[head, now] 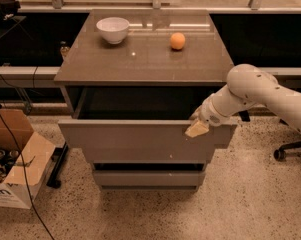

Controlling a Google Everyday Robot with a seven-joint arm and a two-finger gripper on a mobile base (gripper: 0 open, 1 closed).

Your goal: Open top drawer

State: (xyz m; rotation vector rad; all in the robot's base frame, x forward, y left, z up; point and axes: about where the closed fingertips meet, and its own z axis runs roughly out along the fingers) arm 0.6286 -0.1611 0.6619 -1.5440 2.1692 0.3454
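The top drawer (140, 141) is the widest grey-brown drawer with a plain flat front. It stands pulled well out from under the cabinet top (145, 54), and its dark inside shows behind the front panel. My gripper (196, 128) sits on the upper edge of the drawer's front panel near its right end, at the end of the white arm (260, 91) that reaches in from the right. Two narrower drawers lie below, the upper one mostly visible below the open front.
A white bowl (113, 29) and an orange (177, 40) rest on the cabinet top. A cardboard box (12, 166) with cans and black cables stands on the floor at the left. An office chair base (290, 149) shows at the right. A dark shelf runs behind the cabinet.
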